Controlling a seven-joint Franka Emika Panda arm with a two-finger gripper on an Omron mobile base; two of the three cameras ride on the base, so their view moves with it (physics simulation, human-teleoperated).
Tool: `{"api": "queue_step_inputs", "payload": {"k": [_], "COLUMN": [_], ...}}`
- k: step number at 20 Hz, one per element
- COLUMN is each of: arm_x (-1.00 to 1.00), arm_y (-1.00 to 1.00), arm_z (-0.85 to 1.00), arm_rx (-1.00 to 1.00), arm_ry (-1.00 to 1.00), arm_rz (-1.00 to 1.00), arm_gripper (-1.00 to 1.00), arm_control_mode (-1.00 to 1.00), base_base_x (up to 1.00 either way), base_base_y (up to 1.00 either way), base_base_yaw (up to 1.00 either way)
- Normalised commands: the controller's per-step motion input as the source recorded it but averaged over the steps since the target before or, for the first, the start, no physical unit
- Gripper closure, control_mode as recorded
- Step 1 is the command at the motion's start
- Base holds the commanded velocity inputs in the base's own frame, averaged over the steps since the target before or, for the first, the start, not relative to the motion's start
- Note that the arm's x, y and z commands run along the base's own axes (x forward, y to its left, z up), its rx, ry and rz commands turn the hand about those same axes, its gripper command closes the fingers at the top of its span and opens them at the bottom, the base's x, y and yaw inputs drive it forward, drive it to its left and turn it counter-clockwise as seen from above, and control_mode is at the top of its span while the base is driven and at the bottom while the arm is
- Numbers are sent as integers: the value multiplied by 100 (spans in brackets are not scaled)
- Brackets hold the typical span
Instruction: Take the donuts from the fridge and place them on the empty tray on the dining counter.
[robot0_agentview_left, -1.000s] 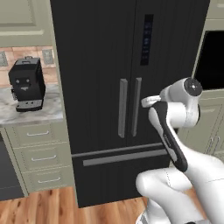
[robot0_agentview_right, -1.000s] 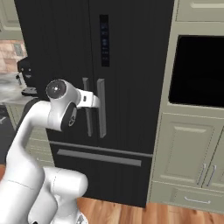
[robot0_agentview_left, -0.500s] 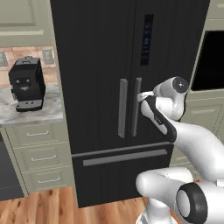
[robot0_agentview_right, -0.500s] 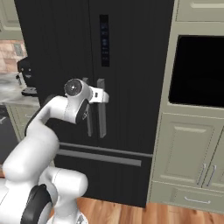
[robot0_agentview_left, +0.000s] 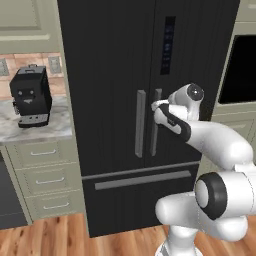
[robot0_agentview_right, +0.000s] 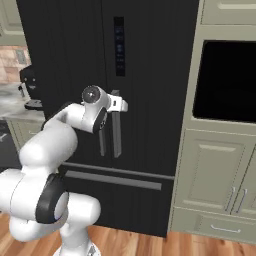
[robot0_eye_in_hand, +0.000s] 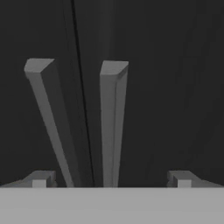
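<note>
While the fridge (robot0_agentview_left: 145, 100) stands shut, a black coffee machine (robot0_agentview_left: 31, 97) sits on the marble countertop (robot0_agentview_left: 30, 131) to its left, above pale drawers (robot0_agentview_left: 42, 177). At the middle of the black doors run two long grey vertical handles: the left handle (robot0_agentview_left: 140, 123) and the right handle (robot0_agentview_left: 155, 122). The gripper (robot0_eye_in_hand: 111, 179) hangs close in front of them, its fingertips (robot0_eye_in_hand: 40, 179) spread as wide as they go, nothing between them; the right handle rises between the tips, the left handle beside the left tip. Right of the fridge, a black built-in oven (robot0_agentview_right: 227, 82) sits over cream cabinet doors (robot0_agentview_right: 207, 172).
</note>
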Motion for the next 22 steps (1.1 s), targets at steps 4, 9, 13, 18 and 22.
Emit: {"api": "queue_step_inputs", "payload": {"k": [4, 9, 13, 18, 22], "arm_x": [58, 62, 67, 64, 65], "arm_y": [0, 0, 0, 0, -5], "arm_z": [-37, -24, -14, -20, -30], "arm_rx": [0, 0, 0, 0, 0], "arm_ry": [0, 0, 0, 0, 0], "arm_rz": [0, 0, 0, 0, 0], "arm_gripper": [-100, -100, -100, -100, -100], "arm_control_mode": [-100, -100, -100, -100, -100], "base_base_x": [0, 0, 0, 0, 0], "base_base_y": [0, 0, 0, 0, 0], "base_base_yaw": [0, 0, 0, 0, 0]}}
